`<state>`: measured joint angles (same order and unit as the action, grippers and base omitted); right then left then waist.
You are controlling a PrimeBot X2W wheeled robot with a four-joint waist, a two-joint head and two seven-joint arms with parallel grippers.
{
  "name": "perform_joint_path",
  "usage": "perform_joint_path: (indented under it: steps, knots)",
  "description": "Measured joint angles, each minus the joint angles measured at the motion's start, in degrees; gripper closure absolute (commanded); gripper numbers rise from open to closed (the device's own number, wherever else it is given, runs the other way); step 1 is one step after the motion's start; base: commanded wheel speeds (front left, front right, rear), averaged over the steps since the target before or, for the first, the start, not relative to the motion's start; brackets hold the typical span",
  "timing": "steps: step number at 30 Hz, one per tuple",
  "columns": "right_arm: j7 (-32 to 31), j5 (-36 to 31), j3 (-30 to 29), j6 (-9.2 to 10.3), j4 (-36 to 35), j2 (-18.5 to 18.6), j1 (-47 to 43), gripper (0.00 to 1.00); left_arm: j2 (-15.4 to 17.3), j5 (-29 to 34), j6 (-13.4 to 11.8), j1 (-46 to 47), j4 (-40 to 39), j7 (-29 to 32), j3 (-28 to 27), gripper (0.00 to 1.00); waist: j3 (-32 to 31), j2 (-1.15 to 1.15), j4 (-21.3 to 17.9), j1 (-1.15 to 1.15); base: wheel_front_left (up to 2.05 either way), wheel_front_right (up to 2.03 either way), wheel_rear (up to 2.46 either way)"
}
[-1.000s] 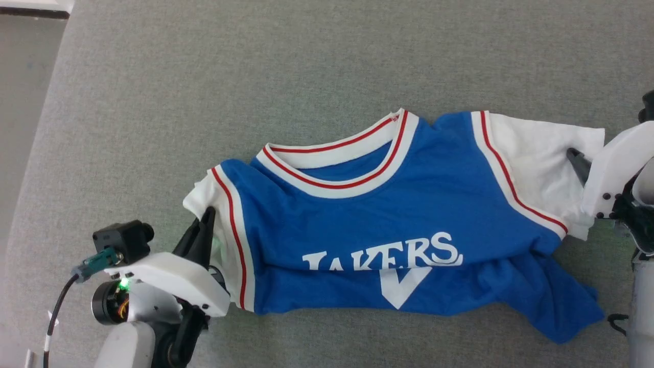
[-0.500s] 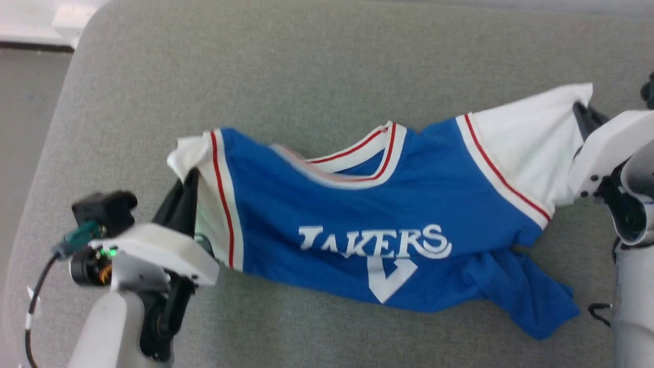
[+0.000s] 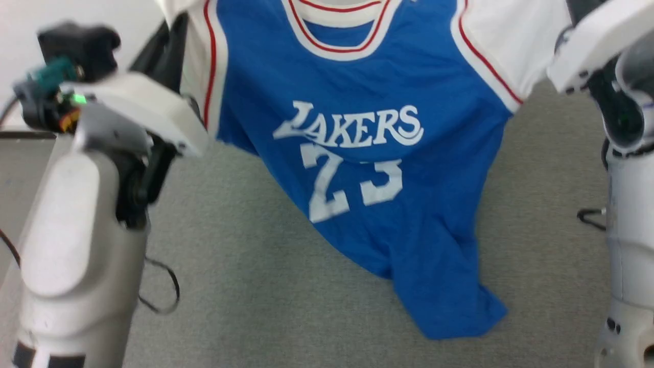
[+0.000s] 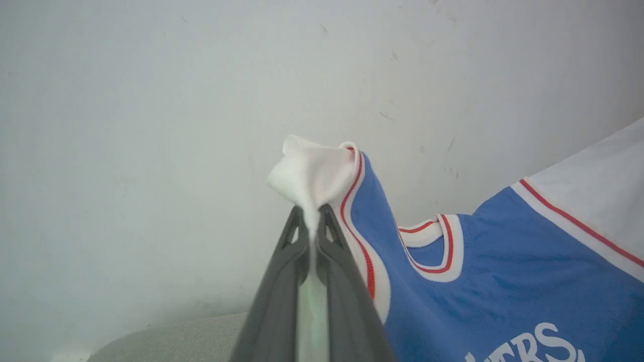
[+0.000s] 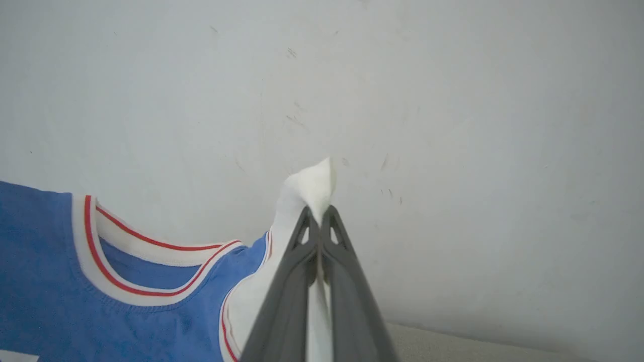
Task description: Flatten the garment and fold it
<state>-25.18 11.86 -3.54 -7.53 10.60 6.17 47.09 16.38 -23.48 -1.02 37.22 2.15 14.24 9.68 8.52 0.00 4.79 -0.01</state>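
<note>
Head view: bright blue jersey T-shirt, white sleeves, red-striped trim, white LAKERS 23 print, hangs in the air between both arms with its front facing the camera. Left pincer is clamped tight on the bunched white left sleeve. Right pincer is clamped just as tight on the white right sleeve. In both wrist views the jaws meet on cloth, with a pale wall behind.

Collar sits near the top edge and the chest is spread fairly taut. Lower body isn't: it narrows and drifts toward the right arm's side, and the blue hem looks to rest crumpled on the grey cloth-covered bench.

My read: you're in the flatten step, and folding is not begun.

Next move, as I judge it:
- Keep both grips, with the sleeves apart and level.
- Bring the T-shirt down onto the bench hem first.
- Draw it away from the hem so the body lays out straight instead of piling.

Watch the skew: that hem corner is likely to fold under. It's thin jersey with a small pinch on each sleeve, so a jerk could slip it.
</note>
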Motion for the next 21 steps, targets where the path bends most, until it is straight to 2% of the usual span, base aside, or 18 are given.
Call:
perform_joint_path:
  steps: [12,21]
  knots:
    - [1.69,-3.18,4.68,0.0,11.68,0.2,16.66,1.0,1.23,2.21,0.55,21.71,12.36,5.42,1.4,1.0,-3.77,-0.01,-6.74,0.0,0.0,0.0,0.0]
    - [5.37,-7.81,5.81,0.0,19.95,-1.18,26.46,1.0,3.75,4.16,0.99,34.64,20.98,6.5,1.68,1.0,-0.52,-0.01,-9.69,0.02,0.0,0.0,0.0]
